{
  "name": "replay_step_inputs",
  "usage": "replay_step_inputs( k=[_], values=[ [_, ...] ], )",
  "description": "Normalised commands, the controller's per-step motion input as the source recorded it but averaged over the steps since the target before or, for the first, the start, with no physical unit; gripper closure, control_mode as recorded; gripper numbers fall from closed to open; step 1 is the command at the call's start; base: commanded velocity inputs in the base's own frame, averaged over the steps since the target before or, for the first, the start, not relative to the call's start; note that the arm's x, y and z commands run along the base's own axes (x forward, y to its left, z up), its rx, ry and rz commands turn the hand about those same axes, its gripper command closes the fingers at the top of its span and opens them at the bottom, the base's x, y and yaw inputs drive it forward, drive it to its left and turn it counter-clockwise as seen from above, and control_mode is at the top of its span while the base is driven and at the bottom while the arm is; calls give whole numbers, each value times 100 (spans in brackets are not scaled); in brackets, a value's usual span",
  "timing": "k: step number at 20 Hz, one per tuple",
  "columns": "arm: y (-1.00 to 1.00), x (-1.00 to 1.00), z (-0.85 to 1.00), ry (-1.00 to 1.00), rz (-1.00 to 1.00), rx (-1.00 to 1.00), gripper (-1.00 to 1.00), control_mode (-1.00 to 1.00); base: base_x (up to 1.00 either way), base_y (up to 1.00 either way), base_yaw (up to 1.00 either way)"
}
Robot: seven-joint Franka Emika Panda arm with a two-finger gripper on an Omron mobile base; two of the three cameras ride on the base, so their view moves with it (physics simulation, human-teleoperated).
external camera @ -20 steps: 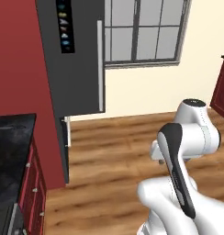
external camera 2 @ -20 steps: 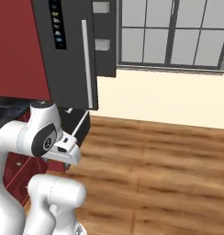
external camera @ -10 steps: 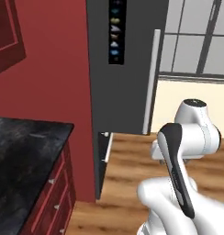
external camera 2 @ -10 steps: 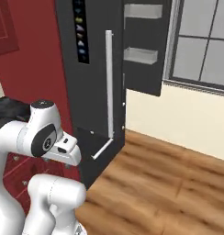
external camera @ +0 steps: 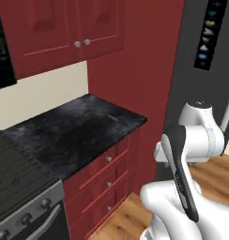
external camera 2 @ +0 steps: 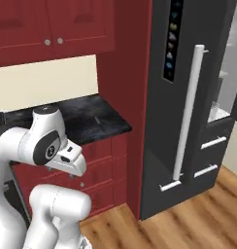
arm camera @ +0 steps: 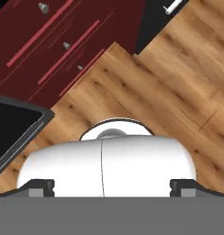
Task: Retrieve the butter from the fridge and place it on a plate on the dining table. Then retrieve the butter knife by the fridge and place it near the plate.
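The tall dark grey fridge (external camera 2: pixel 164 126) stands to the right of the red cabinets, with its black icon panel (external camera 2: pixel 172 39) and a long pale bar handle (external camera 2: pixel 188 112); its edge also shows at the far right (external camera: pixel 201 79). At its right edge a pale shelf inside shows. A thin dark mark on the black counter near the fridge looks like the butter knife (external camera 2: pixel 97 120). My gripper (arm camera: pixel 111 187) is open, empty and points down at the wooden floor. The arm is folded close to the base. The butter, the plate and the dining table are out of view.
A black countertop (external camera: pixel 74 136) runs over red drawers (external camera: pixel 107 173), with red upper cabinets (external camera: pixel 64 28) above. A stove (external camera: pixel 22 206) sits at the lower left. Two fridge drawers (external camera 2: pixel 212 146) have short pale handles. Wooden floor (arm camera: pixel 169 78) lies in front of the fridge.
The whole picture has swung: the camera turned left, so the window left the views, the fridge slid right and the counter and cabinets came in. The arm keeps its folded pose, gripper still open.
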Motion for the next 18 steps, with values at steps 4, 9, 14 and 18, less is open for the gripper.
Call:
replay_step_inputs(
  k=[4,9,14,18],
  values=[
    [0,0,0,0,0,0,-100,100,0,-24,94],
    [0,0,0,0,0,0,-100,100,11,-20,26],
    [0,0,0,0,0,0,-100,100,7,-3,4],
    [0,0,0,0,0,0,-100,100,36,-52,0]
  ],
)
